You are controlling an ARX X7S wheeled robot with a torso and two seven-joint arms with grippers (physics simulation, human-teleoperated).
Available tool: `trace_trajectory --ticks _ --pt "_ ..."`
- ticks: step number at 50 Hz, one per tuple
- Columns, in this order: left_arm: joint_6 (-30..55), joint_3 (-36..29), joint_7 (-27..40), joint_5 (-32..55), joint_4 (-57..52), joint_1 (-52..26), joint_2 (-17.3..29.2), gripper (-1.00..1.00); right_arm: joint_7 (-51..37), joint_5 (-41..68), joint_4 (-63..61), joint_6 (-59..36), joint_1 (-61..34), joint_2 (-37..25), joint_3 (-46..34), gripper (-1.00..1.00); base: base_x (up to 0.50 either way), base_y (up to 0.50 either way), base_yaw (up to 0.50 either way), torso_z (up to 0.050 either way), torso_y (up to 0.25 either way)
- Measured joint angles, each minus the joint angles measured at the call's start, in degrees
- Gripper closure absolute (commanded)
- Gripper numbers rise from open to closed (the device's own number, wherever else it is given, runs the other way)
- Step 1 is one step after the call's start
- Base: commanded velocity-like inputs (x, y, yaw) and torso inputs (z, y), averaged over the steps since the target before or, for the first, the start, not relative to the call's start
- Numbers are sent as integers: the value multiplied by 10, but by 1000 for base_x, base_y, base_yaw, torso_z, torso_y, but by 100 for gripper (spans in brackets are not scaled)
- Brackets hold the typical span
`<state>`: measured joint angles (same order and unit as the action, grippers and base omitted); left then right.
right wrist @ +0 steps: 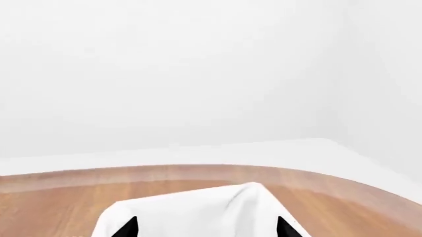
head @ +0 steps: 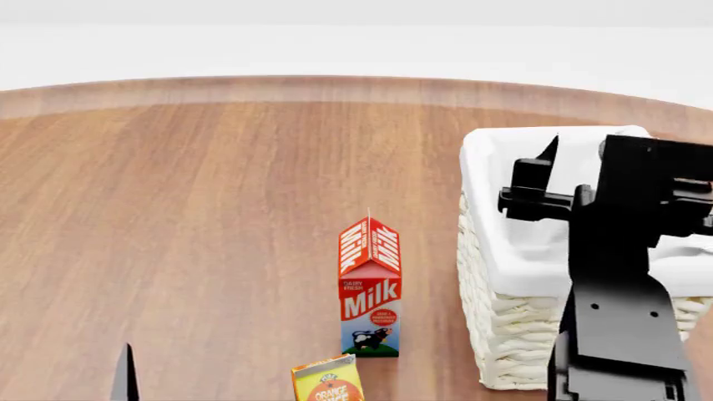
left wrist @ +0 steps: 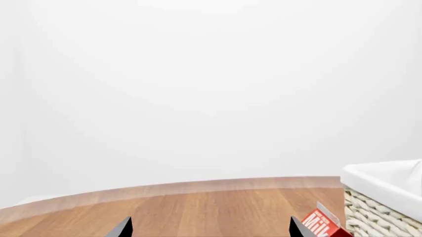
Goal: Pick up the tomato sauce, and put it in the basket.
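One cream wicker basket [head: 507,334] with a white cloth liner stands at the right of the round wooden table [head: 200,217]. Left of it stands one gabled milk carton [head: 370,288], upright, and one orange juice carton [head: 327,380] pokes in at the near edge. The right gripper [right wrist: 205,228] hangs over the liner, its dark fingertips spread apart. The left gripper [left wrist: 211,228] likewise shows parted tips. The tomato sauce can appears in no view.
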<state>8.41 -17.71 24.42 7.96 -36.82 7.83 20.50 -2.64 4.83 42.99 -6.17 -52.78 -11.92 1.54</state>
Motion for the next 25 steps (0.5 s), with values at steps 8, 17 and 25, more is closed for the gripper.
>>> trace_trajectory --ticks 8,17,25 --pt "0 -3 1 -1 2 -1 1 -100 9 32 -265 -76 119 -11 19 -100 0 0 0 0 0" --pt "-1 -6 2 -3 5 -3 1 -100 15 64 -483 -109 250 -20 46 -100 0 0 0 0 0" --pt "-2 -9 3 -4 10 -5 1 -100 25 93 -617 -105 368 -21 71 -100 0 0 0 0 0"
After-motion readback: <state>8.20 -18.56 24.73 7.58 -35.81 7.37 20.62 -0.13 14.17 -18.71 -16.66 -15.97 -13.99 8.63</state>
